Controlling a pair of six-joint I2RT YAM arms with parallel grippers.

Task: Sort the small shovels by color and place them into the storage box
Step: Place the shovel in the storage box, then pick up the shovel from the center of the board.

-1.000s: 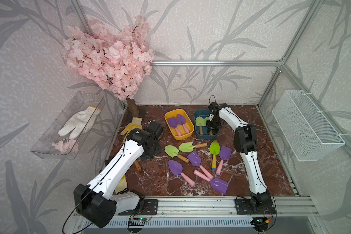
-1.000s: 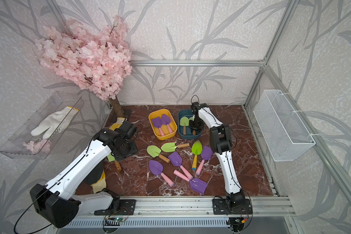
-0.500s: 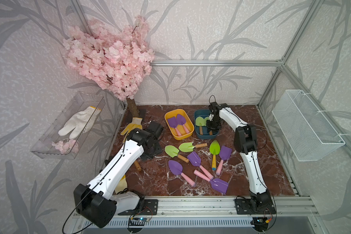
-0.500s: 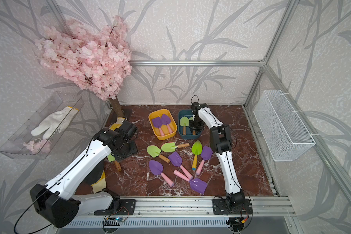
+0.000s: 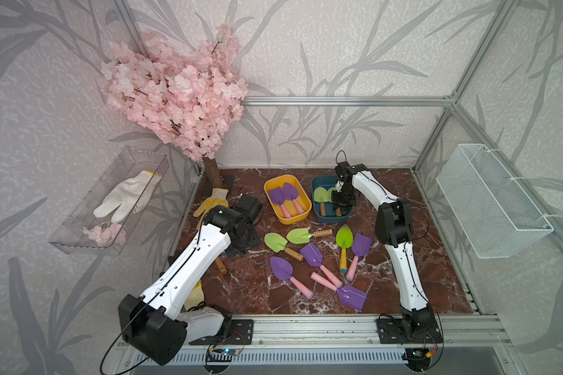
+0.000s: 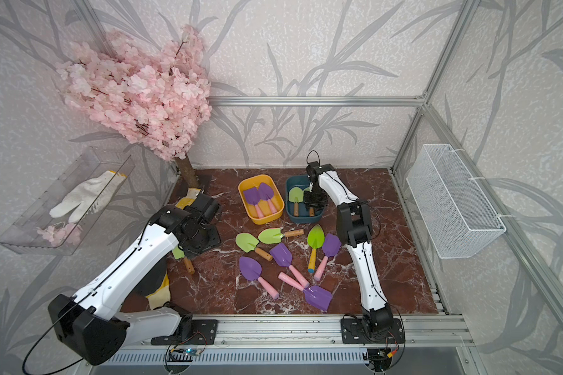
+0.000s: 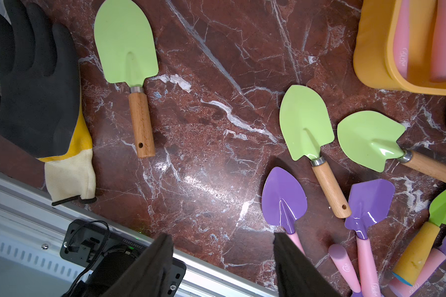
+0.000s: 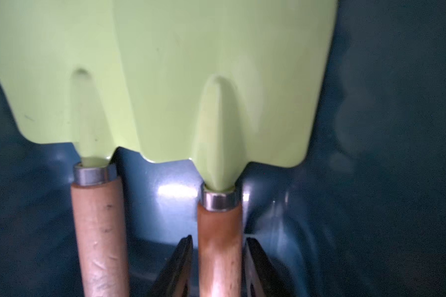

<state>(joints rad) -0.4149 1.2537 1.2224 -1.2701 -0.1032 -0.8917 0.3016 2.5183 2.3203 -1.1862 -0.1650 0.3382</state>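
Leaf-patterned walls [image 5: 338,48] enclose a red marble surface [image 5: 442,276]. A clear tray [image 5: 78,240] hangs on the left wall; a pink tree [image 5: 176,97] stands at the far left corner. The left hand [image 7: 220,239] hangs released toward the left edge. Loose shovels [image 5: 312,253] litter the middle. By the far edge, the yellow tub [image 5: 268,191] holds two purple, the teal tub [image 5: 330,218] two green; the right hand [image 8: 219,240] straddles one wooden handle [image 8: 220,226], grip unclear. A wire basket [image 5: 488,207] hangs on the right wall
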